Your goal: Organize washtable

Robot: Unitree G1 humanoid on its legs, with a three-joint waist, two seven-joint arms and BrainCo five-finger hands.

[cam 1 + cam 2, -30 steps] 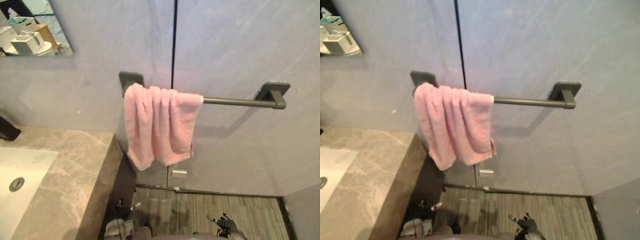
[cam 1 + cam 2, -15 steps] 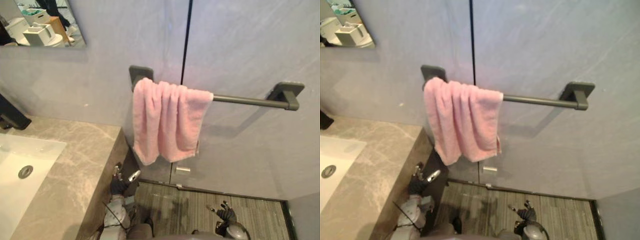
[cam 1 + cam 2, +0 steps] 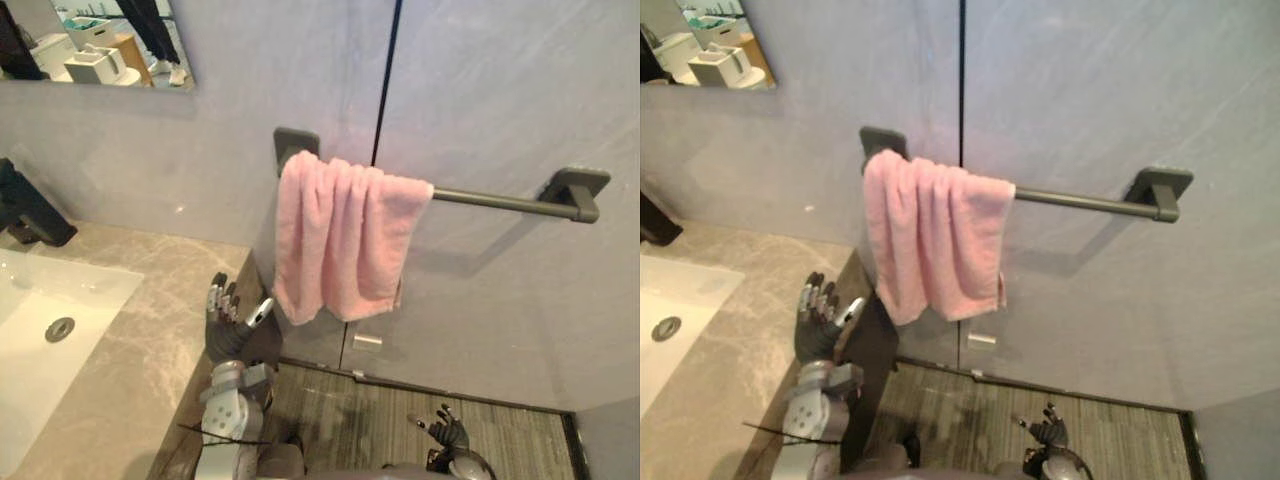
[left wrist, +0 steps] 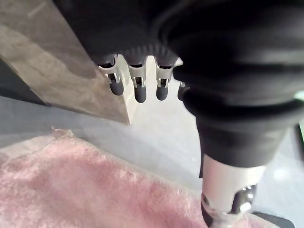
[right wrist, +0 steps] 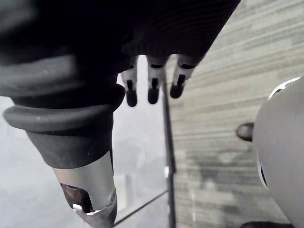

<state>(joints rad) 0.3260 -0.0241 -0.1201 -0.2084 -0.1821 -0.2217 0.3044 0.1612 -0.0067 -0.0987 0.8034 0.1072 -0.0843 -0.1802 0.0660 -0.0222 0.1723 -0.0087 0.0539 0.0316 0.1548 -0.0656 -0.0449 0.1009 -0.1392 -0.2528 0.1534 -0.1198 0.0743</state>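
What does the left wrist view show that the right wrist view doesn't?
Left wrist view: the pink towel and the marble counter's corner past the left hand. Right wrist view: the striped floor past the right hand. Both: the grey wall, and a hand with open fingers holding nothing.

Open gap off the counter's right edge
The left hand (image 3: 228,322), fingers (image 3: 217,297) straight, stands at the counter's (image 3: 140,290) right edge, free air between it and the hanging pink towel (image 3: 340,240). The rail (image 3: 490,200) past the towel is bare.
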